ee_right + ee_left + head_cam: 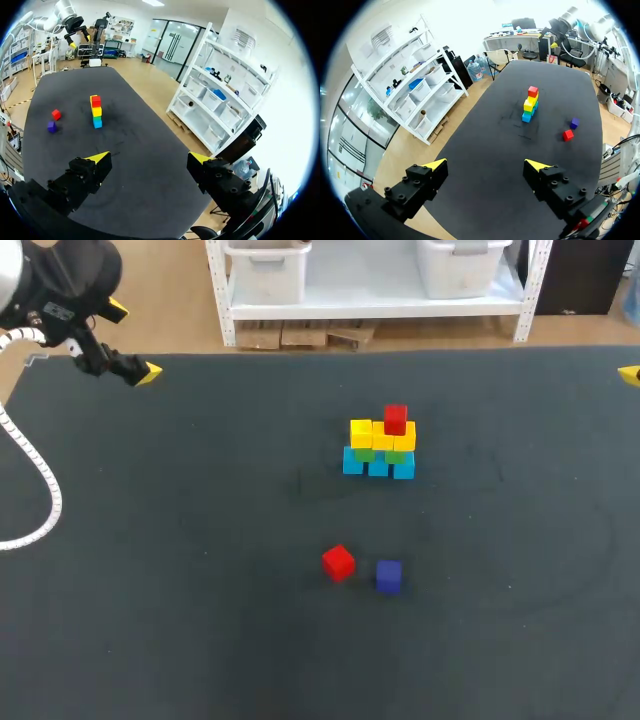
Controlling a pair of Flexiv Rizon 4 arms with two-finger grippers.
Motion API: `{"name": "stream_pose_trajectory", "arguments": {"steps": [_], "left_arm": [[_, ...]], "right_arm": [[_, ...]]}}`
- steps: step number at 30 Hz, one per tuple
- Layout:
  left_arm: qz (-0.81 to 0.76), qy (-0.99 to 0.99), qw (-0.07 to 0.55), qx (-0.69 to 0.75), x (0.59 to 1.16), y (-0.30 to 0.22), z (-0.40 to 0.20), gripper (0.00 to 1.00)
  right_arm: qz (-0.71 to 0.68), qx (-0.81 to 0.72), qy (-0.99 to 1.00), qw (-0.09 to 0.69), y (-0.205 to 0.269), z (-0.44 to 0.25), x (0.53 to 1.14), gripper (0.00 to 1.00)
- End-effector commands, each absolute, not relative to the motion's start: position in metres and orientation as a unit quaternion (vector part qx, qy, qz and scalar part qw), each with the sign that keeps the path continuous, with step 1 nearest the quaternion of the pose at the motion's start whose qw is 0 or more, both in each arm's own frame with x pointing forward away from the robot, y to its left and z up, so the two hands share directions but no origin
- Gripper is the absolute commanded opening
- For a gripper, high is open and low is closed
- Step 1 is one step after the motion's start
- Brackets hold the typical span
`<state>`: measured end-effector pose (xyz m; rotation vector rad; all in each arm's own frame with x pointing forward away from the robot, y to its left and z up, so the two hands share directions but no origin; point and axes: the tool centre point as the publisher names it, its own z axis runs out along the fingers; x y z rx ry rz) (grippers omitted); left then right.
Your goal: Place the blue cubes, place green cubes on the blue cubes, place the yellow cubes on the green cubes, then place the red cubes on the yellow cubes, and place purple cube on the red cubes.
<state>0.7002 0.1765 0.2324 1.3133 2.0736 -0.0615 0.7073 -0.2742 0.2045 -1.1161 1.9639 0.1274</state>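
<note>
Cubes in 4 colours stand stacked near the middle of the wide black table (180, 590), toward its far side. At the base, 3 small blue cubes (378, 467) sit in a row, with small gaps between them. Above them 2 small green cubes (366, 454) show, mostly covered by the 3 small yellow cubes (383, 439) that form the next row. On top of the yellow row, toward its right end, sits 1 small red cube (395, 419).

A second, loose red cube (338, 562) lies flat on the table on the near side of the stack, well apart from it and turned a little askew. Just beside it, on its right, lies a small purple cube (389, 576), with a narrow gap between the 2.

The left gripper (486, 165), black with yellow tips, hangs near the table's far left corner, well apart from every cube. Its fingers are spread wide and nothing is between them.

The right gripper (150, 158) hangs at the table's right side, where the head view shows only 1 yellow tip at the edge. Its fingers are likewise spread wide with nothing held. The stack and the 2 loose cubes lie well ahead of it.
</note>
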Motion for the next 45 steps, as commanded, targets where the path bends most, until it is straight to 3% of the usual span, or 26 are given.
{"name": "stream_pose_trajectory", "arguments": {"steps": [1, 10, 21, 33, 45], "left_arm": [[0.0, 0.781, 0.309, 0.543, 0.698, 0.154, 0.237, 1.0], [0.049, 0.775, 0.162, 0.609, 0.67, 0.066, 0.209, 1.0], [-0.015, 0.78, 0.057, 0.623, 0.633, -0.003, 0.123, 1.0], [-0.058, 0.801, 0.019, 0.596, 0.603, -0.031, 0.059, 1.0], [-0.011, 0.812, 0.014, 0.583, 0.565, -0.043, 0.049, 1.0]], "right_arm": [[0.049, -0.445, 0.786, 0.426, -0.274, 0.204, 0.706, 1.0], [0.049, -0.445, 0.786, 0.426, -0.274, 0.204, 0.706, 1.0], [0.049, -0.445, 0.786, 0.426, -0.274, 0.204, 0.706, 1.0], [0.049, -0.445, 0.786, 0.426, -0.274, 0.204, 0.706, 1.0], [0.049, -0.445, 0.786, 0.426, -0.274, 0.204, 0.706, 1.0]]}}
